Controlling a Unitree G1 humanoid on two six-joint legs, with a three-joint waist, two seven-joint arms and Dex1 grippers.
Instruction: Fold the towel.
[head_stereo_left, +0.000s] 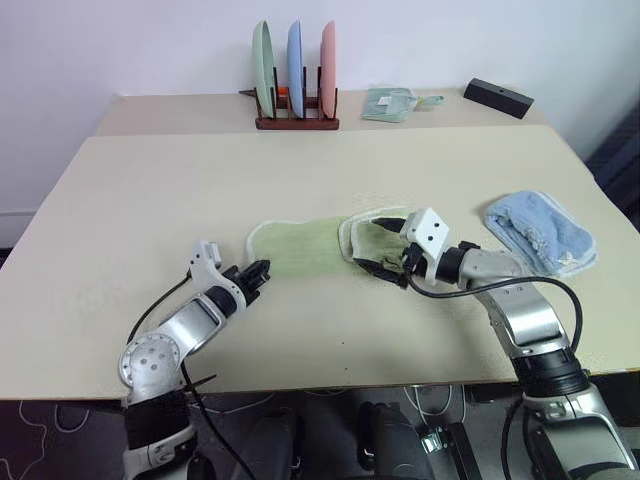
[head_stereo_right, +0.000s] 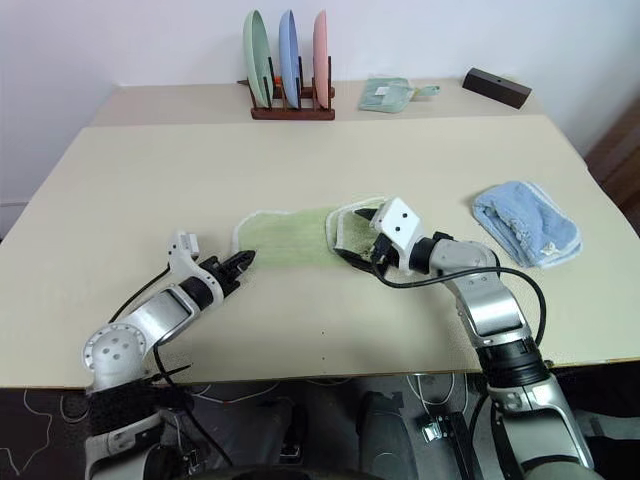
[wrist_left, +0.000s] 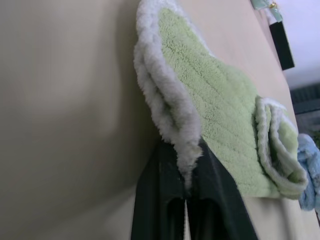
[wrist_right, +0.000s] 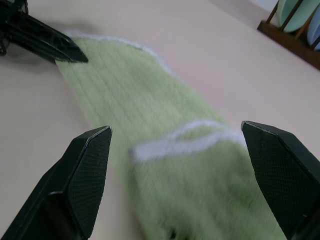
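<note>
The light green towel (head_stereo_left: 300, 250) with white edging lies flat in the middle of the table. Its right end (head_stereo_left: 372, 236) is doubled over on itself. My left gripper (head_stereo_left: 262, 270) is at the towel's left end and is shut on the white edging (wrist_left: 172, 120), which bunches up between the black fingers (wrist_left: 160, 200). My right gripper (head_stereo_left: 385, 268) hovers low over the folded right end. Its two fingers (wrist_right: 87, 165) stand wide open with the towel (wrist_right: 150, 110) below them, gripping nothing. The left gripper's fingers (wrist_right: 45, 40) show at the towel's far end in the right wrist view.
A light blue cloth (head_stereo_left: 540, 232) lies bunched to the right of my right arm. At the back stand a wooden rack (head_stereo_left: 296, 122) with three upright plates, a small pale mint cloth (head_stereo_left: 390, 103) and a black block (head_stereo_left: 498, 97). The table's front edge (head_stereo_left: 330, 378) runs just below both arms.
</note>
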